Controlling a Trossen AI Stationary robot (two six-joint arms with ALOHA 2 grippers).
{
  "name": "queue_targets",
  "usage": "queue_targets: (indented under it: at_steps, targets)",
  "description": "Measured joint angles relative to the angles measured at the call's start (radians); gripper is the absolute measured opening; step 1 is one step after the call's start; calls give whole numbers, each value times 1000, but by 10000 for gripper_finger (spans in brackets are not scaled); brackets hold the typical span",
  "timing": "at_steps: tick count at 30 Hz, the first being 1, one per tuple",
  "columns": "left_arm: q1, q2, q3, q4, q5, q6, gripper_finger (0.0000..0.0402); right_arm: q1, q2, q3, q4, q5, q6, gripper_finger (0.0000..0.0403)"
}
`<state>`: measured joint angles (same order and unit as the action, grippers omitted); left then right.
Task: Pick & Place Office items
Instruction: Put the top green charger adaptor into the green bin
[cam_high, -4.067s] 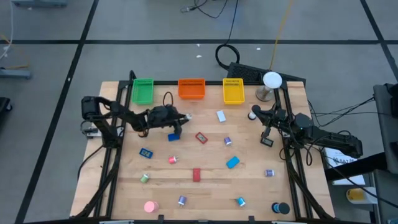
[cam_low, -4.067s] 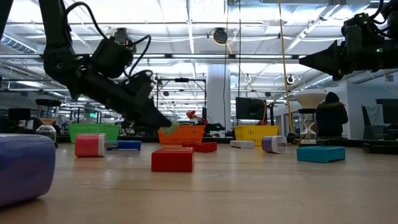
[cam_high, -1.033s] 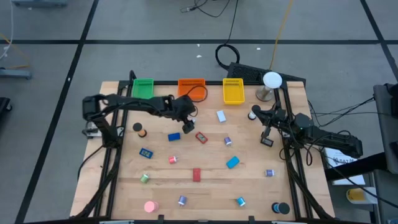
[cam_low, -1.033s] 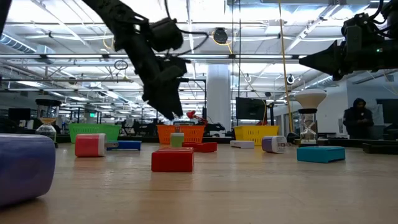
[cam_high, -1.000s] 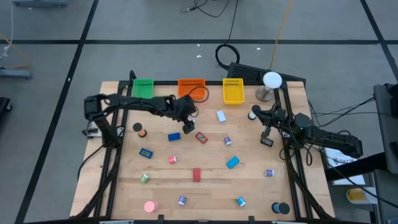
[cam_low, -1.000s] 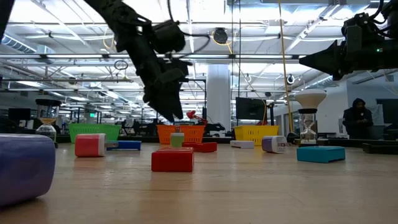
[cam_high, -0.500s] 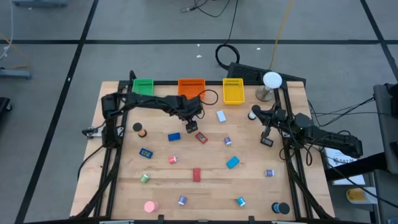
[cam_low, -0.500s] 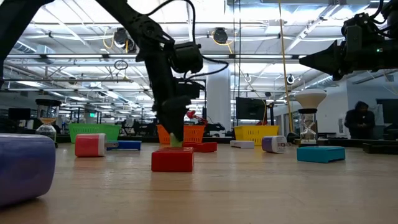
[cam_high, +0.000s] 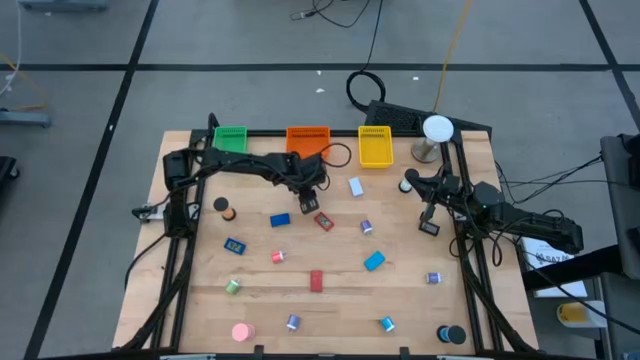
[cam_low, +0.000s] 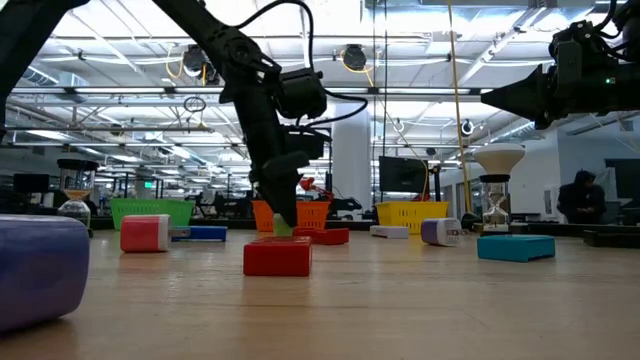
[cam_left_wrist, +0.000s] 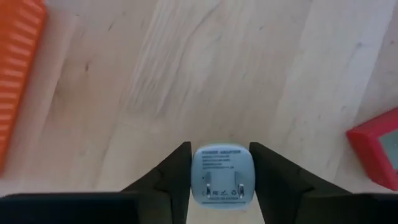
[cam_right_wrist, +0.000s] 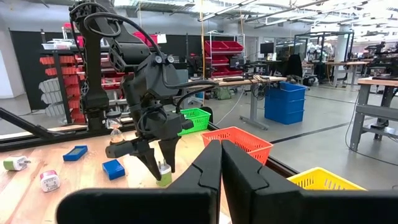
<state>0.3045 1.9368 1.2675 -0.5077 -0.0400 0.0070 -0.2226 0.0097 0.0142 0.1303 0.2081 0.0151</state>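
My left gripper points down just in front of the orange tray, shut on a small white power adapter. The adapter also shows in the low view and in the right wrist view. It is at table height, its pronged face up. A red block lies just to its right. My right gripper hangs shut and empty above the table's far right; its fingers are together. Several other small pieces lie scattered over the table. My left gripper pinches the adapter's two opposite side walls between its two fingers, one on each side. The fingers come from above, pointing down. The adapter stands with its label and prongs up; whether its underside is on the table I cannot tell.
A green tray and a yellow tray flank the orange one at the far edge. A white ball on a stand is at the far right. A blue block and a black cylinder lie to the left.
My left gripper has gone a little toward the table's right edge and come down with the adapter, its fingers turning to point more steeply down. The adapter has moved with the gripper.
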Motion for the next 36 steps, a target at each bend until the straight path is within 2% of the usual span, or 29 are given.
queue_targets:
  at_steps: [5,10,17,23,27,33,36]
  targets:
    - [54,-80,0,-79,-9,-26,138,0,0,0,0,0,0,4]
    - [153,-242,0,-221,-18,-63,138,0,0,0,0,0,0,4]
    - [361,-440,0,-348,-46,-143,138,0,0,0,0,0,0,4]
    - [555,-485,-1,-427,-112,-194,146,0,0,0,0,0,0,4]
    - [675,-472,-56,-394,-78,-193,150,0,0,0,0,0,0,4]
    - [800,-465,-193,-192,-47,-218,139,0,0,0,0,0,0,4]
    - [845,-464,-241,-150,-31,-236,139,0,0,0,0,0,0,4]
